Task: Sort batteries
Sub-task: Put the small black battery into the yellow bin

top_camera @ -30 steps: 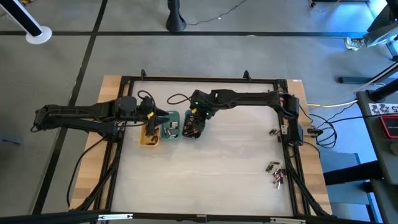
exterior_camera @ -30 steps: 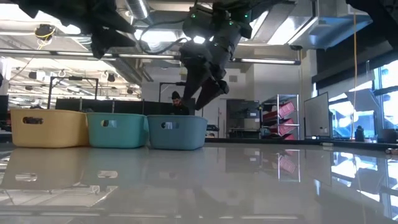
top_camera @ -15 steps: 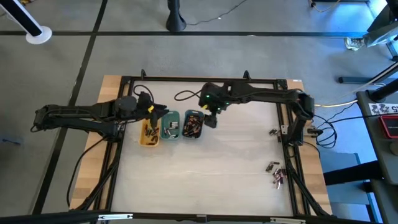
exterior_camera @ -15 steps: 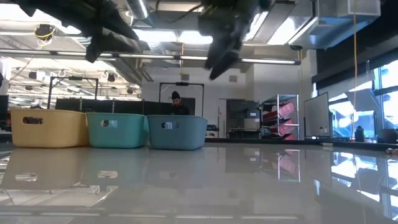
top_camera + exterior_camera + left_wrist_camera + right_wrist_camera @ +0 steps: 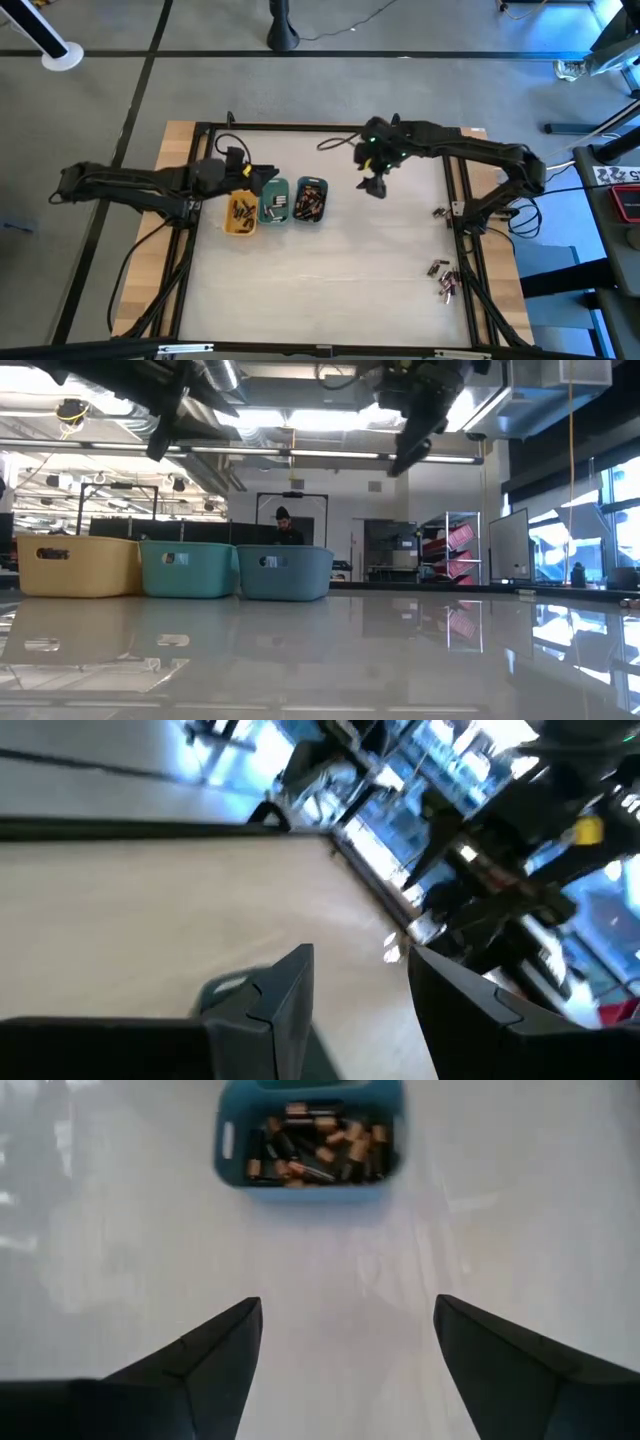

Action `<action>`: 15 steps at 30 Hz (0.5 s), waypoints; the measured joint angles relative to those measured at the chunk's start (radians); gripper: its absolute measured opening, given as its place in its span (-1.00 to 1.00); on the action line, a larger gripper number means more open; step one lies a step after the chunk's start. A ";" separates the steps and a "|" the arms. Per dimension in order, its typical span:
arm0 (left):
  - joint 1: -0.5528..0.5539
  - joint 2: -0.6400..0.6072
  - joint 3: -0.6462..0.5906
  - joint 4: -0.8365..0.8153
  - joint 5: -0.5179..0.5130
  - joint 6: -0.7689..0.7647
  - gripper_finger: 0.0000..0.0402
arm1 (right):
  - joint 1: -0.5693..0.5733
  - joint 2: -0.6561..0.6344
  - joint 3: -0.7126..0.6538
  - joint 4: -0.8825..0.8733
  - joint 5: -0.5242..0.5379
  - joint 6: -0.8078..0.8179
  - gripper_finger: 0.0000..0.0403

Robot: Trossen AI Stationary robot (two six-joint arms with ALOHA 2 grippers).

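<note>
Three small trays stand in a row at the table's far left: yellow (image 5: 239,214), green (image 5: 273,203) and blue (image 5: 311,200). Each holds several batteries; those in the blue tray (image 5: 310,1135) are dark and copper-toned (image 5: 318,1148). Loose batteries lie by the right edge (image 5: 443,281), with a few more farther back (image 5: 438,211). My right gripper (image 5: 375,186) hangs open and empty above the bare table, right of the blue tray, fingers slanting down (image 5: 347,1302). My left gripper (image 5: 262,181) hovers open and empty over the far side of the yellow and green trays (image 5: 360,955).
A dark metal frame (image 5: 320,128) runs around the table. In the low view the trays (image 5: 188,569) stand at the left, with both grippers high above the tabletop (image 5: 415,445). The table's middle and near part show bare white surface (image 5: 330,270).
My right gripper has risen from just over the blue tray and swung toward the table's right edge, staying open and empty. My left gripper has rolled about its own axis while staying over the trays. The trays and batteries have not moved.
</note>
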 joint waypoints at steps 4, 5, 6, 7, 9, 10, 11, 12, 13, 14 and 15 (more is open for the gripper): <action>-0.023 0.037 0.002 0.045 -0.071 0.000 -0.23 | -0.057 -0.069 -0.061 0.009 -0.004 0.036 0.48; -0.027 0.048 0.002 0.049 -0.089 -0.002 -0.23 | -0.068 -0.082 -0.071 0.012 0.000 0.046 0.48; -0.027 0.057 0.002 0.048 -0.101 -0.007 -0.23 | -0.076 -0.094 -0.082 0.019 0.011 0.063 0.48; -0.026 0.069 0.001 0.051 -0.109 -0.013 -0.23 | -0.083 -0.104 -0.089 0.023 0.017 0.074 0.48; -0.018 0.089 0.001 0.057 -0.111 -0.016 -0.23 | -0.098 -0.123 -0.107 0.020 0.033 0.092 0.48; -0.014 0.101 0.001 0.052 -0.112 -0.003 -0.23 | -0.101 -0.128 -0.115 0.021 0.037 0.095 0.48; -0.010 0.112 0.001 0.054 -0.112 0.004 -0.23 | -0.106 -0.133 -0.122 0.020 0.041 0.097 0.48; -0.004 0.121 0.001 0.055 -0.112 0.015 -0.23 | -0.106 -0.136 -0.130 0.020 0.047 0.105 0.48; 0.003 0.130 0.001 0.053 -0.110 0.029 -0.23 | -0.109 -0.137 -0.136 0.020 0.059 0.122 0.48; 0.012 0.135 0.001 0.053 -0.100 0.040 -0.23 | -0.112 -0.137 -0.142 0.028 0.068 0.139 0.48; 0.022 0.138 0.001 0.052 -0.082 0.058 -0.23 | -0.112 -0.137 -0.147 0.037 0.076 0.159 0.48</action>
